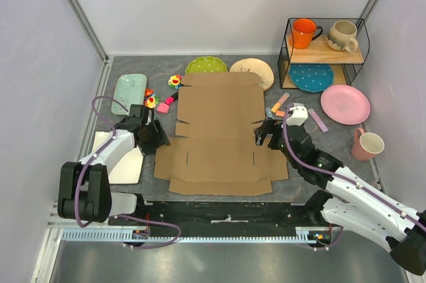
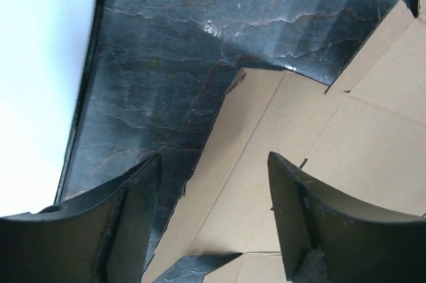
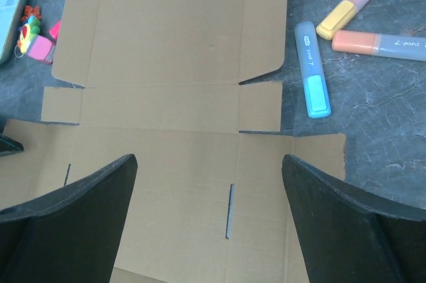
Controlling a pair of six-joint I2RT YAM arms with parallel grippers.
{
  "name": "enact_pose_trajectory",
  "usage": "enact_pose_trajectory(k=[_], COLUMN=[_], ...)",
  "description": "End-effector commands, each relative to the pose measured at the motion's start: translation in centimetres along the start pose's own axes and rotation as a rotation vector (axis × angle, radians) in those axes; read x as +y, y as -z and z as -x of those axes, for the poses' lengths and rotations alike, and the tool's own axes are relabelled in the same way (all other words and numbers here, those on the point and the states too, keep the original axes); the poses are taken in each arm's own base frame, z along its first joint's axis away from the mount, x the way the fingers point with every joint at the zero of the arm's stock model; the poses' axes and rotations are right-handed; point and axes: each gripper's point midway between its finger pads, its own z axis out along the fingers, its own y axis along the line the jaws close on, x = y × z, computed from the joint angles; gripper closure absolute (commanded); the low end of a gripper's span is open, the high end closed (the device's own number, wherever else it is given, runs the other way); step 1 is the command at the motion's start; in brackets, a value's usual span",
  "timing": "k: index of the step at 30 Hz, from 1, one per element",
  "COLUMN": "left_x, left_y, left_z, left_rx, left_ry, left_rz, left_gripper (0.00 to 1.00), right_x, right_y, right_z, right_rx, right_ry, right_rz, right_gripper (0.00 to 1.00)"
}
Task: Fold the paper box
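The paper box (image 1: 219, 133) is a flat brown cardboard die-cut with flaps and slits, lying unfolded in the middle of the table. My left gripper (image 1: 158, 138) is open and empty at its left edge. In the left wrist view the gripper (image 2: 214, 158) straddles the left flap's edge of the cardboard (image 2: 346, 143). My right gripper (image 1: 265, 133) is open and empty over the box's right side. In the right wrist view the gripper (image 3: 209, 159) hovers above the cardboard (image 3: 173, 43) near a slit (image 3: 229, 211).
A white tray (image 1: 123, 163) lies left of the box. Markers (image 3: 311, 70) lie to its right. A mint dish (image 1: 130, 90), small toys (image 1: 152, 101), green (image 1: 206, 65), cream (image 1: 253, 70) and pink (image 1: 345, 104) plates, a pink mug (image 1: 367, 144) and a wire shelf (image 1: 325, 50) ring it.
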Motion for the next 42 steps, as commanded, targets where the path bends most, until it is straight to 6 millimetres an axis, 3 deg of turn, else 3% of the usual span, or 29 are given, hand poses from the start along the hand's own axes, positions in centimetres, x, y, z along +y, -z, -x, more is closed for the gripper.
enact_pose_trajectory(k=[1, 5, 8, 9, 13, 18, 22, 23, 27, 29, 32, 37, 42], left_x=[-1.7, -1.9, -2.2, -2.2, -3.1, -6.1, -10.8, -12.2, -17.1, -19.4, -21.6, -23.2, -24.6], left_y=[-0.2, -0.5, -0.5, -0.4, 1.8, 6.7, 12.0, 14.2, 19.2, 21.7, 23.8, 26.2, 30.3], left_z=[-0.3, -0.9, -1.1, -1.1, 0.3, 2.4, 3.2, 3.8, 3.1, 2.3, 1.0, -0.3, 0.4], left_rx=[-0.015, 0.009, 0.017, 0.014, -0.063, -0.185, -0.307, -0.356, -0.422, -0.427, -0.397, -0.373, -0.423], left_ry=[-0.055, -0.066, -0.073, -0.076, -0.102, -0.153, -0.248, -0.27, -0.371, -0.417, -0.482, -0.601, -0.674], left_rz=[-0.133, -0.158, -0.171, -0.176, -0.207, -0.317, -0.444, -0.488, -0.633, -0.719, -0.818, -0.932, -1.005], left_gripper=[0.31, 0.42, 0.62, 0.75, 0.97, 0.98, 0.98, 0.98, 0.98, 0.98, 0.98, 0.98, 0.98], right_x=[0.7, 0.7, 0.7, 0.8, 1.3, 3.2, 4.8, 5.1, 6.3, 6.2, 5.6, 4.9, 5.1], right_y=[0.4, 0.3, 0.5, 0.6, 1.5, 3.4, 5.4, 5.8, 8.3, 8.9, 10.0, 11.9, 12.9], right_z=[1.1, 1.0, 1.3, 1.6, 2.9, 6.4, 9.8, 10.6, 14.1, 14.7, 15.7, 16.4, 16.4], right_rx=[-0.02, -0.016, -0.021, -0.027, -0.044, -0.089, -0.134, -0.146, -0.185, -0.191, -0.209, -0.222, -0.208], right_ry=[-0.008, -0.001, 0.001, -0.004, -0.008, -0.036, -0.048, -0.038, -0.027, -0.021, -0.018, -0.014, -0.019], right_rz=[0.029, 0.03, 0.034, 0.038, 0.056, 0.118, 0.177, 0.186, 0.224, 0.22, 0.199, 0.199, 0.229], right_gripper=[0.02, 0.02, 0.02, 0.02, 0.02, 0.02, 0.02, 0.02, 0.02, 0.02, 0.02, 0.02, 0.02])
